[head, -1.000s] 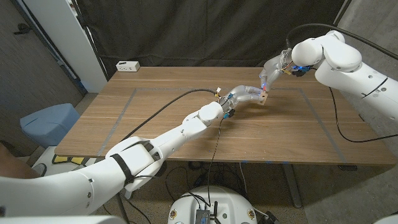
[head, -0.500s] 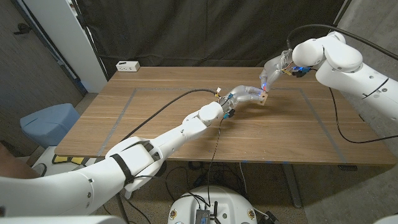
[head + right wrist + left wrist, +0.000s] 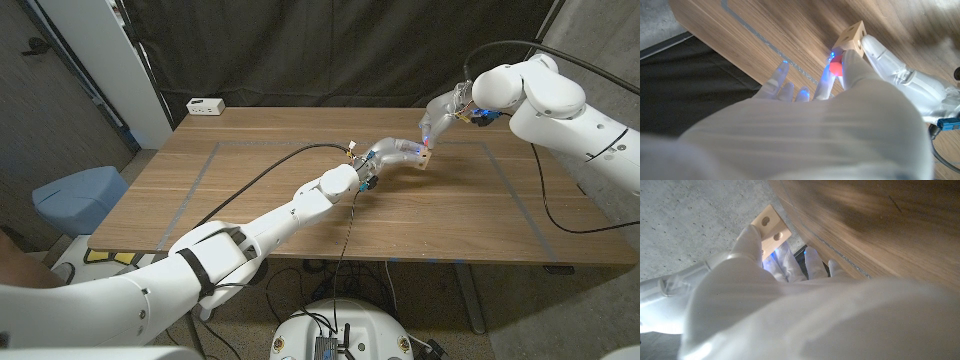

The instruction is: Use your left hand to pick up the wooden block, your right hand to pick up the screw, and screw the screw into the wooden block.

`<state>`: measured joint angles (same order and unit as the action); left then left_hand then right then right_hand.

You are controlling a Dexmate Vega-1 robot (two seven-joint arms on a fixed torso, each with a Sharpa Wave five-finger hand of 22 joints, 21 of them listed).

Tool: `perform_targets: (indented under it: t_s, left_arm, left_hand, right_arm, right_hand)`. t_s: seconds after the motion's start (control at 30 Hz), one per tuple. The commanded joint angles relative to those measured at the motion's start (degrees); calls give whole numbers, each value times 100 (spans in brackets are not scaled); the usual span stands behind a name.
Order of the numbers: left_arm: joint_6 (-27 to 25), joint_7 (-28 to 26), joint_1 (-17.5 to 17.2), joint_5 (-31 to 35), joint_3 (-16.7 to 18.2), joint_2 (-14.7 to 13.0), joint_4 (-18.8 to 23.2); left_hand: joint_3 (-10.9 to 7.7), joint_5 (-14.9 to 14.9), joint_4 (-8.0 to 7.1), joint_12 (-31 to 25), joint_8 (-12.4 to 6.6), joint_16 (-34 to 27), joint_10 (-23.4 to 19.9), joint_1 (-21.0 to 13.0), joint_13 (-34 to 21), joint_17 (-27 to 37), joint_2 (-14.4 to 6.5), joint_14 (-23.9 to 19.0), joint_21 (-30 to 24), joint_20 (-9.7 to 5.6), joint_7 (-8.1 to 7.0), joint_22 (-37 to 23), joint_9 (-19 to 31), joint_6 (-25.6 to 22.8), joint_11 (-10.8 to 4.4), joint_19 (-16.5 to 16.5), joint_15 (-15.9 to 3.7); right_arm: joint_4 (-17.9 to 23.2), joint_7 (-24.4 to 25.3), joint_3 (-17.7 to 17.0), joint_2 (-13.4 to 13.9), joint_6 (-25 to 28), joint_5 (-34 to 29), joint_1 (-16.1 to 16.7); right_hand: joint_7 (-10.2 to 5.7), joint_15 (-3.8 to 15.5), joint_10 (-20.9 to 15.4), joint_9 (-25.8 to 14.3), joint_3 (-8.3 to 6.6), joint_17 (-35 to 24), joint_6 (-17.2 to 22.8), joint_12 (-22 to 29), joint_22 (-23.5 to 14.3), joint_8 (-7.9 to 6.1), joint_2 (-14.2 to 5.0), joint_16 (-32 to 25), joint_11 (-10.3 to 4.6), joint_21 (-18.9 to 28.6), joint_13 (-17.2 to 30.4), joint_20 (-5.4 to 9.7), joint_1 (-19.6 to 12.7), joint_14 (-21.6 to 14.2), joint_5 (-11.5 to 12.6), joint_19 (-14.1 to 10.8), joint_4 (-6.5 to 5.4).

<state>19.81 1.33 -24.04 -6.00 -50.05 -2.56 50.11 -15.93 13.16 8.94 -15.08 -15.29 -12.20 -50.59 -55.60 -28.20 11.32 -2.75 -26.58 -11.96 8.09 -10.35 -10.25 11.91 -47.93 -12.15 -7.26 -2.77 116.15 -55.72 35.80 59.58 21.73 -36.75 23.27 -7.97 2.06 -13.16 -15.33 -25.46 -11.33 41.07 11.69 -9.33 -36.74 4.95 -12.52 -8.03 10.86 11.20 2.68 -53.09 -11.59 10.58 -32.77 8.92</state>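
Your left hand (image 3: 398,152) grips the wooden block (image 3: 427,156), pinched between thumb and fingertips, holding it over the far middle of the table (image 3: 250,200). In the left wrist view the block (image 3: 771,229) stands out past your fingertips (image 3: 751,234), two round holes showing in its face. Your right hand (image 3: 437,113) comes down on the block from above, closing on the screw (image 3: 837,66) with its red head against the block (image 3: 852,37); the other fingers (image 3: 776,80) are spread. A white power strip (image 3: 205,106) lies at the table's far left corner.
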Motion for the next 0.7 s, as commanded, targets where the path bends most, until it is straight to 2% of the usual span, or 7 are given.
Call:
perform_targets:
  t_s: [0.03,0.37,0.7]
  left_arm:
    - [-60,3,-40,6,-5,-39,109]
    - [-76,10,-49,13,-11,-50,141]
    - [-80,21,-52,27,-20,-66,183]
  left_hand:
    - [-93,31,-34,-43,-56,17,-47,36,-522,26,-127,-50,14,29,107,-35,38,-490,-14,9,-311]
    - [-94,31,-37,-41,-57,16,-47,40,-521,28,-131,-48,15,29,104,-35,38,-497,-15,13,-307]
    - [-92,31,-41,-38,-48,15,-43,50,-522,28,-129,-52,15,30,112,-35,38,-480,-15,14,-299]
  right_arm:
    - [75,38,-22,50,124,43,59]
    - [136,73,-33,84,212,61,97]
    - [204,181,-80,125,296,134,179]
  right_hand:
    - [45,281,-110,-30,-5,-33,89,41,-15,-58,-24,-34,27,29,16,55,47,-84,-17,-24,-57]
    - [132,305,-231,-12,26,-29,216,61,-15,-104,-51,-51,53,33,14,86,88,-151,-21,-87,-70]
    - [264,316,-409,81,78,-34,387,83,-15,-103,-109,-80,126,31,10,123,263,-259,-27,-160,-146]
